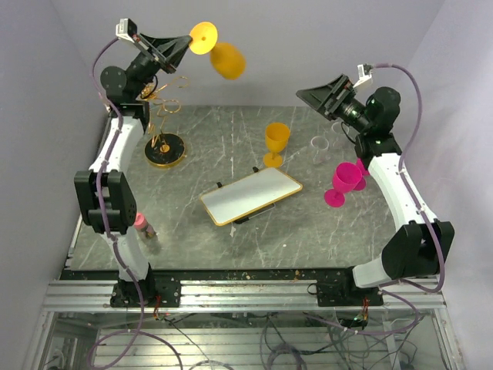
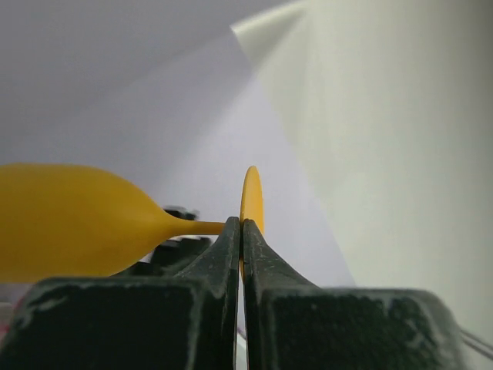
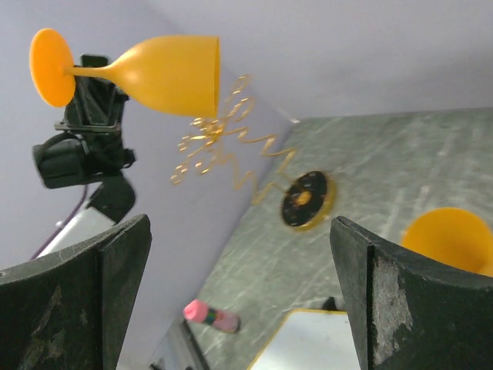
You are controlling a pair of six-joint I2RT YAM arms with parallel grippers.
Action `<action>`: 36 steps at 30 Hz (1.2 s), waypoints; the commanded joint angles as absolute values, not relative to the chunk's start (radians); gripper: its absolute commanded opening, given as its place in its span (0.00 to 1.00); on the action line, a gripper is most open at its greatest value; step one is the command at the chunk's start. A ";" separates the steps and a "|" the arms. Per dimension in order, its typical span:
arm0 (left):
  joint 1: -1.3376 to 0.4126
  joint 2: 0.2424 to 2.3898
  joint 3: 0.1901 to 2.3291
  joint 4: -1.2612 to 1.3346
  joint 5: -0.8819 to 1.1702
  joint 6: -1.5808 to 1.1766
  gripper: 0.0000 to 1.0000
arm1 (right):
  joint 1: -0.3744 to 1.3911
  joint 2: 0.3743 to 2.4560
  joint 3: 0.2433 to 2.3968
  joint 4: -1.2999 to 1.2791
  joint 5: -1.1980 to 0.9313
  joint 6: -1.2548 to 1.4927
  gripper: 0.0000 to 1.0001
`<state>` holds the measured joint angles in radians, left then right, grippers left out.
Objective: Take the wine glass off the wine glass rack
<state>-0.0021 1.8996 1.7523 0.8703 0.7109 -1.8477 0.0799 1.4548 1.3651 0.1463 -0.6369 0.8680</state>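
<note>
My left gripper (image 1: 189,40) is raised high at the back left and is shut on the foot of a yellow wine glass (image 1: 226,60), which hangs sideways in the air, clear of the rack. The left wrist view shows the fingertips (image 2: 231,231) pinching the glass's round foot (image 2: 252,196), bowl to the left. The right wrist view shows the same glass (image 3: 166,73) above the rack. The gold wire wine glass rack (image 1: 164,116) stands on its dark round base (image 1: 166,150) below the left gripper. My right gripper (image 1: 308,98) is open and empty, raised at the back right.
A second yellow glass (image 1: 276,143) stands upright mid-table. A pink glass (image 1: 344,183) stands at the right, a clear glass (image 1: 320,146) behind it. A gold-rimmed mirror tray (image 1: 251,195) lies in the middle. A small pink-capped bottle (image 1: 145,225) stands at the left.
</note>
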 commanded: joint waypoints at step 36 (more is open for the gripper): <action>-0.353 0.950 0.896 0.087 0.513 -1.082 0.97 | 0.333 0.668 1.033 -0.850 -0.128 1.099 0.00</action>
